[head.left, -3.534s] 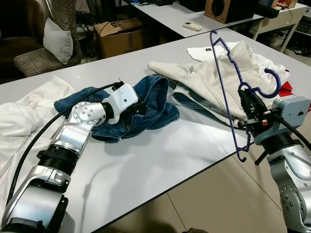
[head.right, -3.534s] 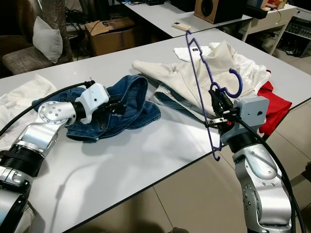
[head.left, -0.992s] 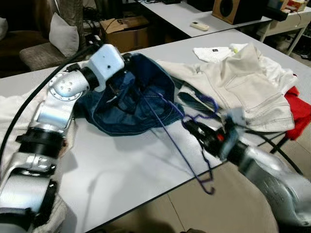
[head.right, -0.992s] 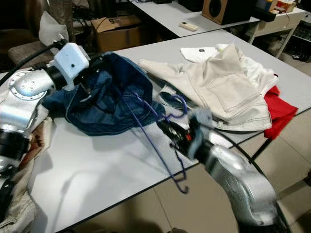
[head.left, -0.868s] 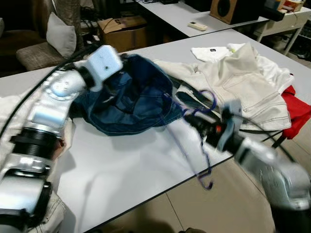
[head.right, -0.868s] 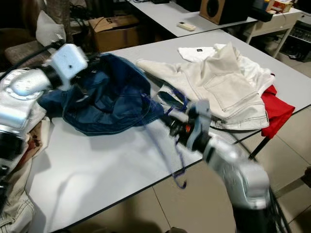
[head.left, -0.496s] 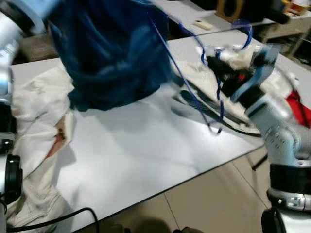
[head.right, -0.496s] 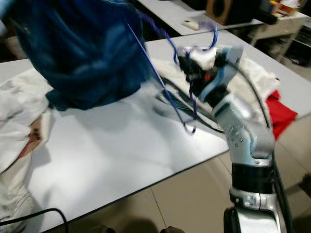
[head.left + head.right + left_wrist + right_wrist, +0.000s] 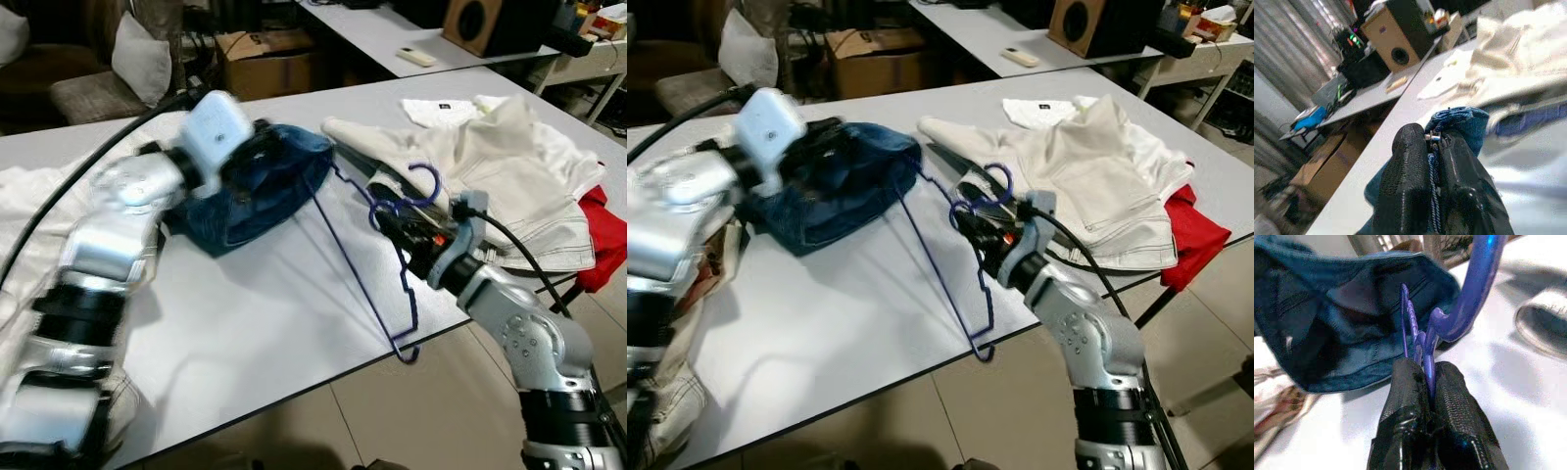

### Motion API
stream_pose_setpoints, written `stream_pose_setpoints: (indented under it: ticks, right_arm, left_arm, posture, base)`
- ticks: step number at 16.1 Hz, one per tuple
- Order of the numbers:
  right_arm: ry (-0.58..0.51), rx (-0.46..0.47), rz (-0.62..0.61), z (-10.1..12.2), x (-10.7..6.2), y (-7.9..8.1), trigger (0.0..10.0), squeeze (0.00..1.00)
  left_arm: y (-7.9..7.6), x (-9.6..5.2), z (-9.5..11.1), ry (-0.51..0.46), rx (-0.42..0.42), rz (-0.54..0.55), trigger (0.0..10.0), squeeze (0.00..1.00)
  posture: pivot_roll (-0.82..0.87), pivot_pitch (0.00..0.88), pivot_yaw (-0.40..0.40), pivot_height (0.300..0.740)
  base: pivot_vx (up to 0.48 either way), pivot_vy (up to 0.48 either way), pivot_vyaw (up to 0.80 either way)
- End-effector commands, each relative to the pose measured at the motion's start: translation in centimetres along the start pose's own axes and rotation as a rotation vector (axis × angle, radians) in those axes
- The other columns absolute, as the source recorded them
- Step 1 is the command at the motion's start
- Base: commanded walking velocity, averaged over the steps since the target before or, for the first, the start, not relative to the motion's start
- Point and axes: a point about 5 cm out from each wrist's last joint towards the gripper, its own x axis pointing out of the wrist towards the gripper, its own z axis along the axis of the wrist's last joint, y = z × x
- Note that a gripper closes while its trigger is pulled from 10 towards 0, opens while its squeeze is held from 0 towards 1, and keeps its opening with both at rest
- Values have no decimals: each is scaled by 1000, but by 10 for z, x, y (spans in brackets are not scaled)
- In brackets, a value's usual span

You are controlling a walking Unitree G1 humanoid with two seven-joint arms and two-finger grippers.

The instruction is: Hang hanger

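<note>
While left tool [image 9: 1432,161] pinches jeans [image 9: 260,186], right tool [image 9: 1425,382] clamps hanger [image 9: 377,264].

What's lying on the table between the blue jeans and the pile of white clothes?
The purple hanger slants across that stretch of grey table, held by the right tool. The left eye view shows it.

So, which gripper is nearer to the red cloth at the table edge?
The right. The right gripper holds the purple hanger mid-table, beside the white clothes next to the red cloth. The left gripper grips the jeans on the far side.
</note>
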Motion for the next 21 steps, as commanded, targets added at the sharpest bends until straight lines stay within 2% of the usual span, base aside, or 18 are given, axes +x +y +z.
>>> stream_pose_setpoints:
  ticks: [1, 3, 4, 6, 8, 9, 11, 13, 14, 17, 18, 19, 20, 21]
  right_arm:
    - [0, 21, 1, 0, -3, -1, 10000, 0]
    - [4, 114, 6, -3, 1, -3, 10000, 0]
    - [15, 120, 24, -3, 2, -2, 10000, 0]
    - [-56, 125, 111, 11, 6, 7, 10000, 0]
    - [-169, 181, 246, 35, 9, 22, 10000, 0]
    - [-218, 209, 280, 46, 11, 25, 10000, 0]
    - [-256, 264, 204, 54, 20, 15, 10000, 0]
    - [-282, 328, 11, 50, 34, -8, 10000, 0]
    - [-294, 360, -5, 49, 39, -10, 10000, 0]
    - [-346, 476, 26, 55, 54, -2, 10000, 0]
    - [-378, 538, 37, 59, 58, 0, 10000, 0]
    - [-388, 555, 39, 60, 60, 1, 10000, 0]
    - [-404, 602, 37, 59, 65, 2, 10000, 0]
    - [-409, 622, 35, 58, 67, 3, 10000, 0]
  left_arm:
    - [2, 2, 7, -10, 24, 6, 0, 0]
    - [14, 3, 19, -31, 11, 66, 0, 0]
    - [20, 1, 24, -41, 19, 86, 0, 0]
    - [26, -2, 32, -58, 16, 61, 0, 0]
    - [27, -4, 35, -43, 76, 6, 0, 0]
    - [31, -5, 45, -76, 52, 6, 0, 0]
    - [29, -6, 49, -71, 31, -59, 0, 0]
    - [12, -8, 28, 32, 13, -197, 0, 0]
    - [3, -10, 23, 42, -30, -262, 0, 0]
    - [-26, -14, 27, 22, -160, -483, 0, 0]
    - [-34, -8, 33, -26, -254, -509, 0, 0]
    - [-36, -4, 38, -58, -314, -502, 0, 0]
    - [-39, 5, 52, -142, -466, -494, 0, 0]
    - [-40, 8, 58, -180, -530, -494, 0, 0]
  posture:
    - [-118, 0, -1, 740]
    - [-114, 0, 10, 740]
    - [-114, 0, 14, 740]
    - [-110, 0, 17, 740]
    - [-100, 0, 13, 740]
    - [-98, 0, 9, 740]
    - [-94, 0, 1, 740]
    - [-86, 0, -9, 740]
    - [-83, 0, -8, 740]
    - [-82, 0, 0, 740]
    - [-78, 0, 0, 740]
    - [-76, 0, -2, 740]
    - [-72, 0, -3, 740]
    - [-71, 0, -2, 740]
  base:
    - [0, 0, 0]
    - [0, 0, 0]
    - [0, 0, 0]
    - [0, 0, 0]
    - [0, 0, 0]
    - [0, 0, 0]
    - [0, 0, 0]
    - [0, 0, 0]
    - [0, 0, 0]
    - [0, 0, 0]
    - [0, 0, 0]
    - [0, 0, 0]
    - [0, 0, 0]
    - [0, 0, 0]
